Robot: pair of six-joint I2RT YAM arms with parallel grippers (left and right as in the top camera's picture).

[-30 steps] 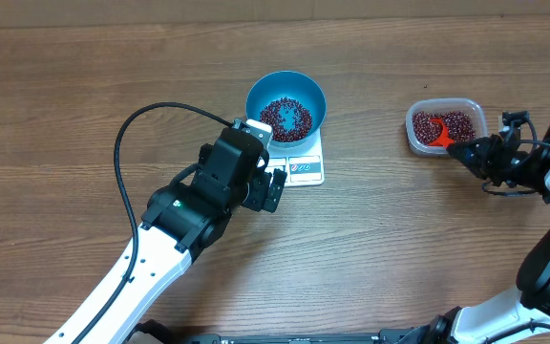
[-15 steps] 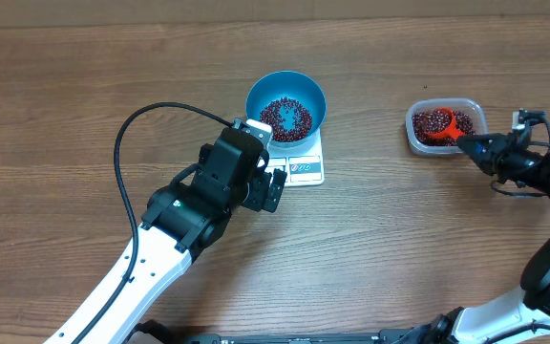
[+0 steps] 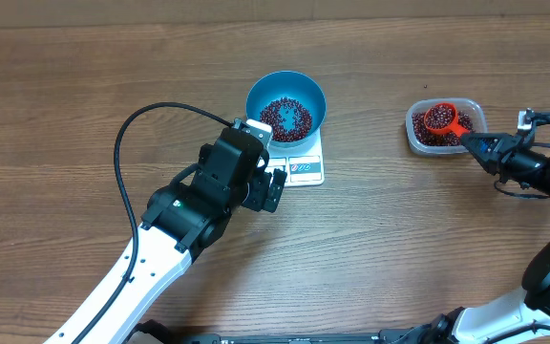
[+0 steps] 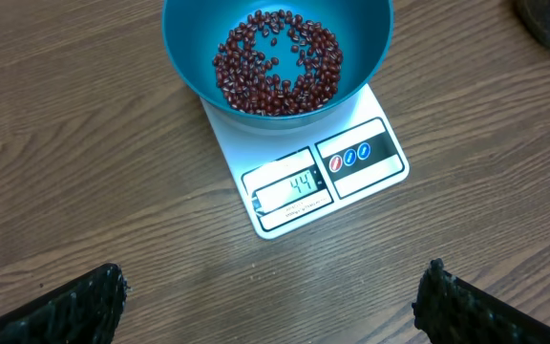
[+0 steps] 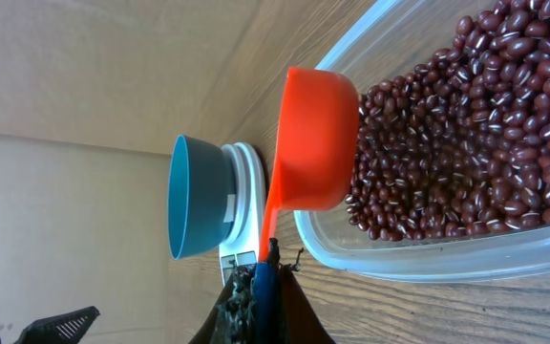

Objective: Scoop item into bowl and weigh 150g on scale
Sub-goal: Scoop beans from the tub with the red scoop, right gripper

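Beans (image 5: 466,143) lie in the tub (image 5: 399,253). My right gripper (image 5: 261,282) squeezes the orange scoop (image 5: 313,139) over them, lifting some out; my left gripper (image 4: 270,306) hangs open, watching the scale (image 4: 370,158).

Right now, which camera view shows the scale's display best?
The left wrist view: the display on the scale reads 44 clearly. Overhead, it is too small to read. The right wrist view shows only the scale's edge.

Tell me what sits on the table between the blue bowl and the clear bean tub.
Nothing: the overhead view shows only bare wooden table between the bowl and the tub.
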